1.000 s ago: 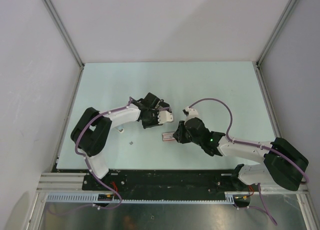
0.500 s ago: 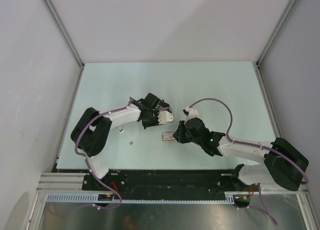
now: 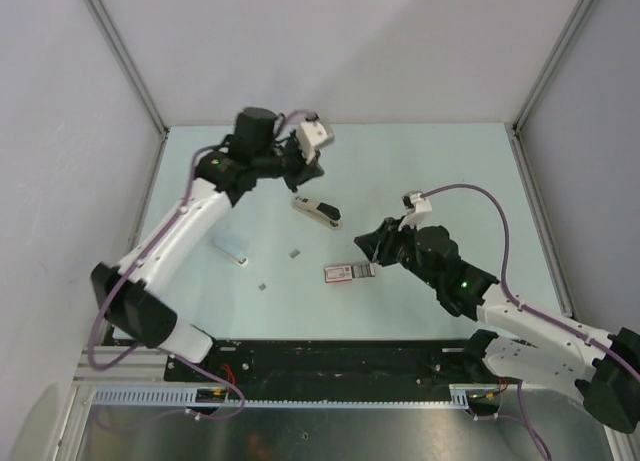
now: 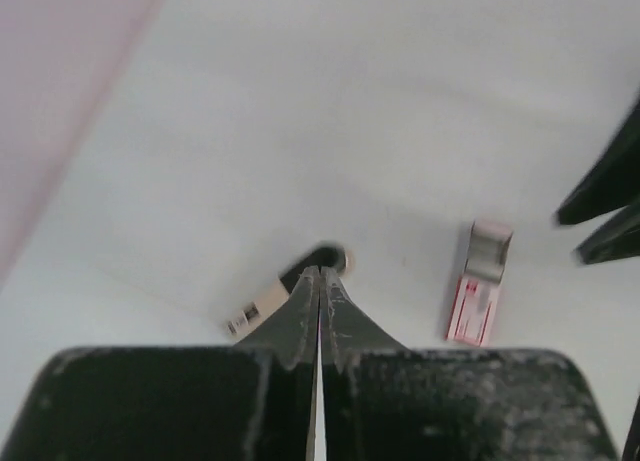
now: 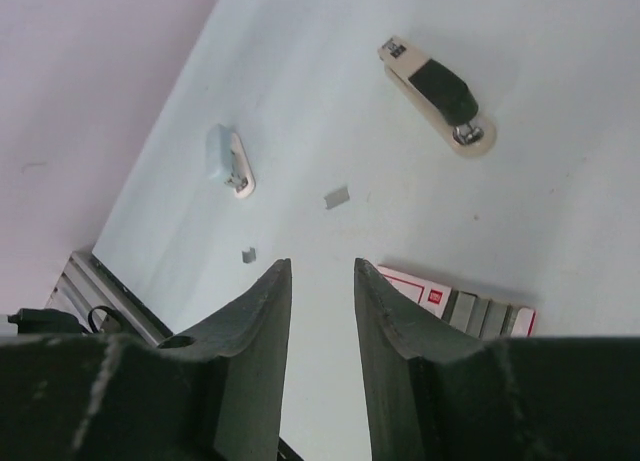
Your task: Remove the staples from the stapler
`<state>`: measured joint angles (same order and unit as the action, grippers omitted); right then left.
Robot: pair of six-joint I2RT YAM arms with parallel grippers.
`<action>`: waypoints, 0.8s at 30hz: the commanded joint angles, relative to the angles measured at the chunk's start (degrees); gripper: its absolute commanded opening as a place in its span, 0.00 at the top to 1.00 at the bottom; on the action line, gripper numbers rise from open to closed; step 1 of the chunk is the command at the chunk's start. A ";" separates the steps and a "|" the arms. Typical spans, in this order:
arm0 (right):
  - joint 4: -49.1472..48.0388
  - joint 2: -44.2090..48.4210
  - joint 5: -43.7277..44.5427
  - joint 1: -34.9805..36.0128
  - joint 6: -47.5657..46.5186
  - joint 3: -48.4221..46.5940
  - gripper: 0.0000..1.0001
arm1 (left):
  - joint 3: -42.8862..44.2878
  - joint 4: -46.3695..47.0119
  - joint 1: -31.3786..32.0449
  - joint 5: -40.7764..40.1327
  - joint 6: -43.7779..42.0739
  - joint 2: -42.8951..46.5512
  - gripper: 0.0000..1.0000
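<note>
The stapler point(image 3: 316, 211) is beige with a black top and lies flat on the table, held by nothing. It also shows in the right wrist view point(image 5: 435, 91) and in the left wrist view point(image 4: 262, 306). My left gripper point(image 3: 298, 177) hangs high above its far end, shut and empty point(image 4: 320, 273). Two loose staples point(image 3: 295, 252) point(image 5: 337, 196) lie on the table, the second one nearer the front point(image 3: 262, 286) point(image 5: 248, 254). My right gripper point(image 3: 368, 249) point(image 5: 322, 271) is open and empty, above and beside a red-and-white staple box point(image 3: 343, 272).
The box point(image 5: 455, 303) point(image 4: 478, 301) shows grey staple strips at one end. A pale grey bar with a white tip point(image 3: 232, 251) point(image 5: 226, 159) lies at the left. White enclosure walls and metal posts surround the table.
My left arm has swung up and back from the table's middle, now shut, leaving the stapler lying uncovered. My right arm has pulled back from the box and its jaws have widened.
</note>
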<state>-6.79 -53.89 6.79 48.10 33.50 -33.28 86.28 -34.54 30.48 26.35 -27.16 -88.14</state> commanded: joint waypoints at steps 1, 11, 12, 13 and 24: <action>0.13 1.51 -1.73 -0.61 -2.15 -3.01 0.63 | 4.17 -1.18 -0.54 11.52 10.56 4.42 1.00; 2.23 -0.70 -1.68 0.01 -1.69 -2.32 0.58 | -8.89 -1.66 2.76 -2.43 1.73 6.24 0.73; 1.65 -1.88 -1.73 0.26 -1.38 -1.75 0.56 | -10.80 -1.71 3.06 -4.32 1.22 5.71 0.69; 0.88 -3.04 -1.75 0.60 -1.00 -1.11 0.56 | -12.51 -1.69 3.25 -5.98 1.09 5.09 0.65; -6.44 -13.69 -0.53 5.41 1.22 2.16 0.54 | -18.61 1.43 3.55 -16.05 5.40 -5.93 0.47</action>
<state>-7.99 -66.63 4.91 52.23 34.09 -30.76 67.37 -36.07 33.91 14.55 -23.88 -92.55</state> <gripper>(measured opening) 0.454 0.516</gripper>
